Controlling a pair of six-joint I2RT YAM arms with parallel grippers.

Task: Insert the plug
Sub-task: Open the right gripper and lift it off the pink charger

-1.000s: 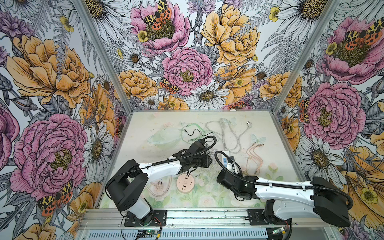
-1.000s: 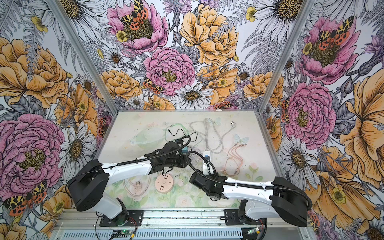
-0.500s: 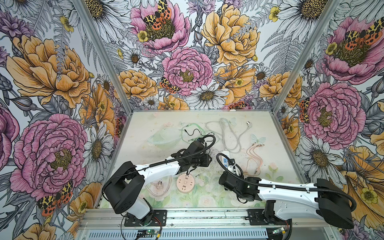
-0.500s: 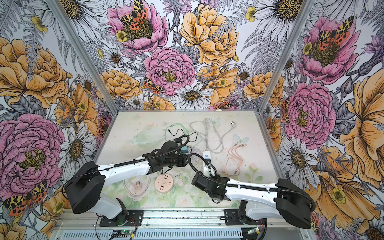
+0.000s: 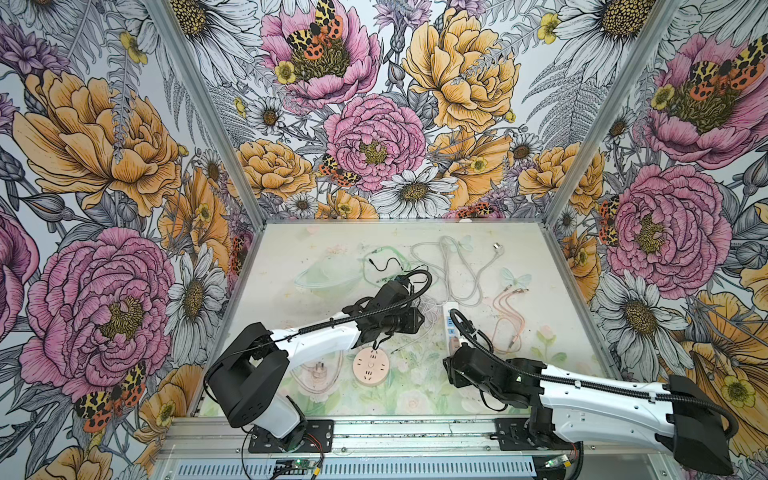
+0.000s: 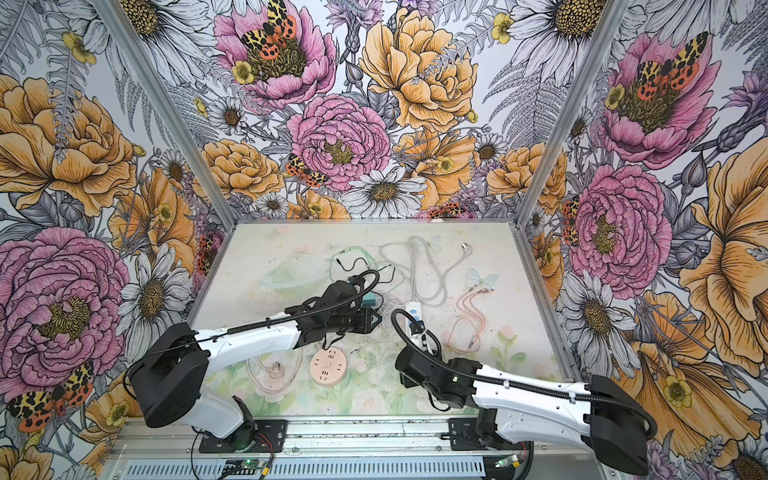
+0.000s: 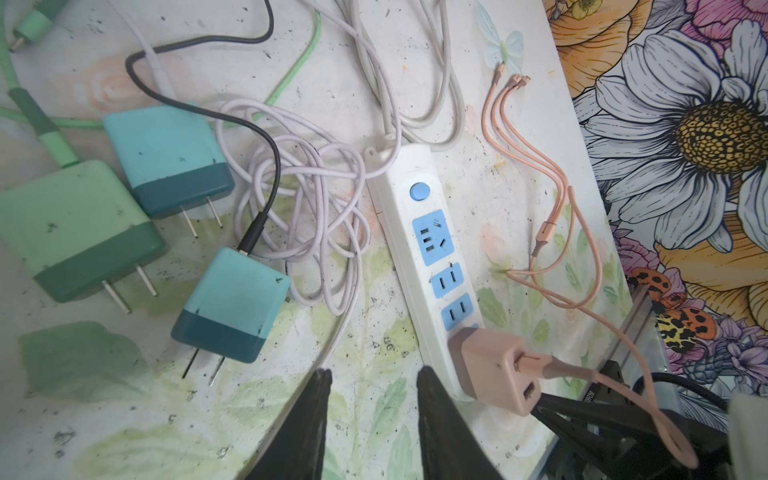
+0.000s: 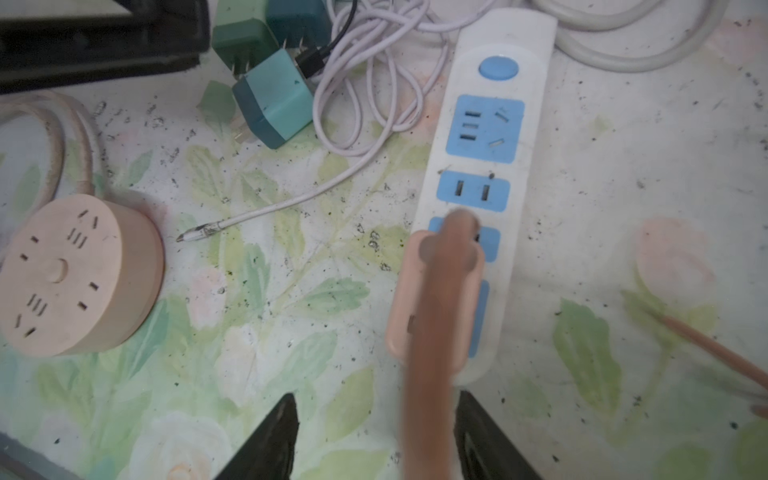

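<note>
The pink plug [image 7: 492, 365] stands seated in the near end of the white power strip [image 7: 424, 232], its pink cable [image 8: 432, 374] trailing from its top. In the right wrist view the plug [image 8: 399, 324] covers the strip's [image 8: 536, 124] last sockets. My right gripper [image 8: 376, 397] is open just short of the plug, gripping nothing; the blurred cable hangs between its fingers. My left gripper [image 7: 374, 371] is open over bare mat beside the strip's near end, nothing between its fingers. In both top views the arms meet by the strip [image 5: 451, 320] [image 6: 413, 313].
A round pink socket [image 5: 371, 365] lies front of centre, its cord looped to the left. Two teal chargers [image 7: 232, 303] [image 7: 166, 158] and a green charger [image 7: 75, 228] lie left of the strip beside a lilac cable coil [image 7: 316, 208]. A pink multi-head cable [image 5: 509, 320] lies right.
My right gripper has opened and drawn back a little toward the table's front, leaving the plug in the strip. My left gripper's jaws have widened slightly; that arm has barely moved.
</note>
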